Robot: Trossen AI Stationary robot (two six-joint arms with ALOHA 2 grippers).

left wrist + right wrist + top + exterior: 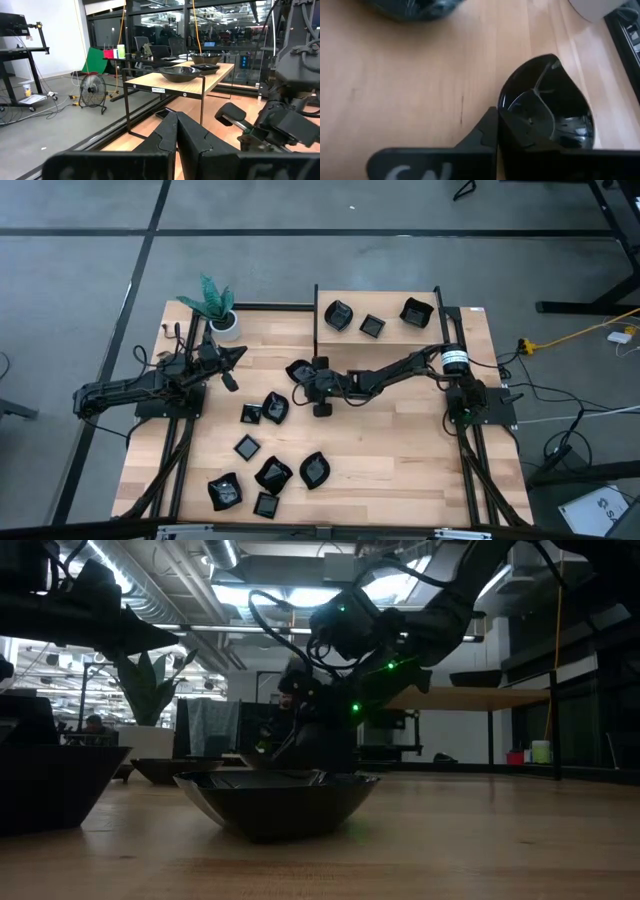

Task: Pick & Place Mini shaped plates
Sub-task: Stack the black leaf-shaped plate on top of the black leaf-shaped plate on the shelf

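From above, you see the wooden bench (400,450) with two dark arms. The right pincer (305,375) is near the middle of the bench, and it is pinching the rim of one small black plate (298,369). The left pincer (236,354) is pressed together and holds nothing; it hangs by the white pot (226,326) with the green plant, at about ten o'clock from the middle. Three plates (372,326) sit on the raised shelf (385,337) at twelve o'clock. Eight more plates (272,474) lie spread over the bench from the middle down to seven o'clock.

From the low view, you see one black plate (275,802) sitting close on the bench. The right arm (400,635) comes down behind it, with green lights on it. You cannot see its pincer tips well here.

From the left wrist view, you see the left pincer (177,131) with its two fingers pressed together and nothing between them. Past it stands the shelf (175,86) with black plates (180,73) on top.

From the right wrist view, you see the right pincer (498,131) closed on the edge of a leaf-like shiny plate (555,100). The plate is over the wood. Another plate (410,7) shows at the far edge.
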